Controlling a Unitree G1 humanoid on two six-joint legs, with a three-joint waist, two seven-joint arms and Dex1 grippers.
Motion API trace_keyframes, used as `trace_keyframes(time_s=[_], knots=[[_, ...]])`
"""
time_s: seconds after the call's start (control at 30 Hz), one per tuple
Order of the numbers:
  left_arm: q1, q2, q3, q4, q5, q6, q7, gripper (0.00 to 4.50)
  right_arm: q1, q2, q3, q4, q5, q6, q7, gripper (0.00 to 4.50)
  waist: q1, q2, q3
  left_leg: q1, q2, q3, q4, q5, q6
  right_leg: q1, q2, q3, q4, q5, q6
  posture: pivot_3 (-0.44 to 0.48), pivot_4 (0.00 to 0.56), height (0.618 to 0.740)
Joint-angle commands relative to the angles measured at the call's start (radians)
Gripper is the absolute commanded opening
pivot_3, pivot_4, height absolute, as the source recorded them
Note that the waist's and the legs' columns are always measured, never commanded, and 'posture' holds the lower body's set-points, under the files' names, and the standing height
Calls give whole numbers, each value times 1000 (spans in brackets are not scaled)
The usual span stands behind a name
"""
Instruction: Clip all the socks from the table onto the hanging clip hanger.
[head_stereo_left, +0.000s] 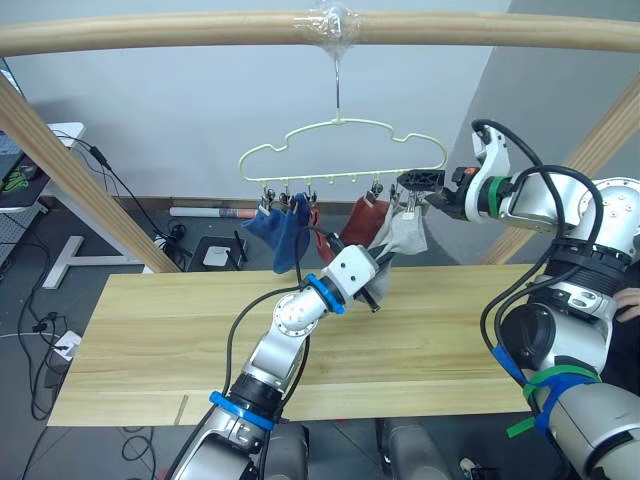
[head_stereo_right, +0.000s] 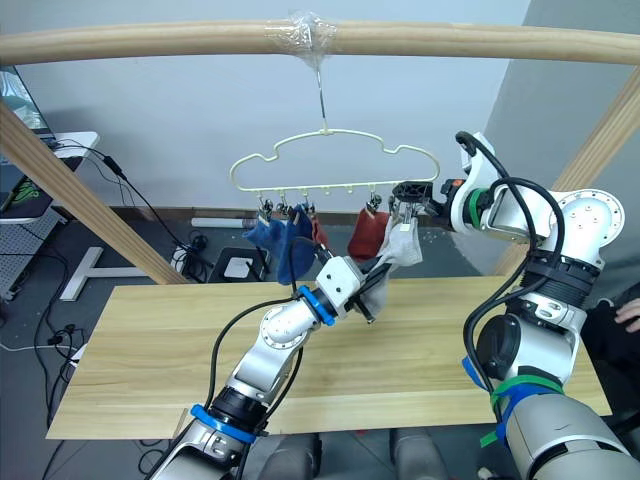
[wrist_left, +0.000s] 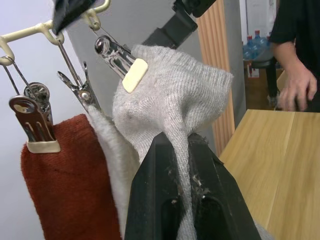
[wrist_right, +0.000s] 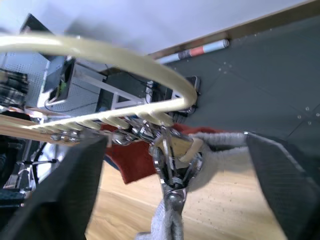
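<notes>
Clip hanger: hangs by its hook from the wooden beam, taped at the join; its long axis runs side to side, with the row of clips along the lower wire.
Blue socks: two, clipped at the robot's left end of the row, hanging lengthwise downward, toes low.
Rust red socks: one hangs down from a clip right of centre; a second shows as a thin red edge just beside the blue pair.
Grey sock: at the right end of the row, its cuff up against a metal clip with a pale pad, its body trailing down and toward the robot's left; another grey sock lies just beside it, against the red one.
Left gripper: fingers closed narrowly on the grey sock below its cuff, fabric pinched between them.
Right gripper: raised at the hanger's right end, fingers spread wide either side of the end clip.
Table: light planks, grain running lengthwise, below the hanger.
Writing: none readable on the socks or the hanger.
</notes>
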Motion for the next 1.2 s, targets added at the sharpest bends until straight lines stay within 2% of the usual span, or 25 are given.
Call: trace_keyframes(time_s=[0.03,0.1,0.23,0.43,0.63,0.73,0.83,0.9,0.97,1.03,1.1,1.2], knots=[[-23,-45,-6,9,-50,36,-25,0,117,-123,129,-259,61,-12,204,4483,6,1,0,-1,0,-2,0,0,0,0,0,-1,-1,0,0,-3,202,740],[-33,-61,-9,22,-72,61,-48,0,177,-162,144,-314,61,-32,257,4483,2,1,0,-2,0,-1,0,0,0,0,-1,-2,-2,0,0,-10,201,740],[-56,-87,-3,52,-119,106,-95,1007,231,-202,132,-379,53,-75,309,4500,-7,1,0,-2,0,0,1,0,1,0,-1,-1,-1,0,1,-30,201,740],[-72,-63,53,89,-163,161,-121,2693,354,-338,236,-524,22,-167,454,4500,-24,1,0,0,0,0,1,1,2,0,0,-1,0,-2,6,-37,209,740],[21,191,167,-20,-190,199,-212,4310,481,-482,350,-593,-57,-359,686,4500,-42,1,2,1,1,1,1,1,2,0,1,0,0,-2,6,-5,237,740],[57,307,223,-119,-233,274,-264,4310,548,-546,419,-591,-157,-506,791,4500,-36,1,2,1,1,0,1,1,2,0,1,0,0,-3,7,24,235,740],[82,379,267,-190,-265,356,-278,4310,594,-576,453,-586,-218,-612,867,4500,-21,1,2,0,1,1,1,1,2,0,1,0,-1,-2,7,37,238,740],[117,464,351,-274,-316,439,-296,4310,648,-601,462,-570,-274,-710,934,4500,-16,-1,4,0,1,0,1,1,2,0,1,0,-1,-3,7,60,240,740],[159,588,441,-349,-351,539,-328,4310,708,-629,457,-546,-323,-812,1014,4500,-11,-5,9,0,1,0,0,1,2,0,1,0,-1,-3,7,100,241,740],[205,707,525,-380,-379,616,-365,4310,741,-648,436,-511,-346,-867,1058,4500,-10,-6,11,0,2,0,-1,1,2,-1,1,-1,-1,-3,6,110,239,740],[238,785,574,-384,-396,650,-398,4310,747,-657,425,-481,-358,-892,1081,4500,-8,-4,12,0,2,1,-1,1,2,-1,1,0,-1,-3,6,127,238,740],[259,858,650,-347,-423,657,-444,4310,742,-671,418,-456,-374,-917,1110,4500,4,-3,14,0,1,1,0,1,2,-1,0,0,-1,-4,5,138,234,740]])
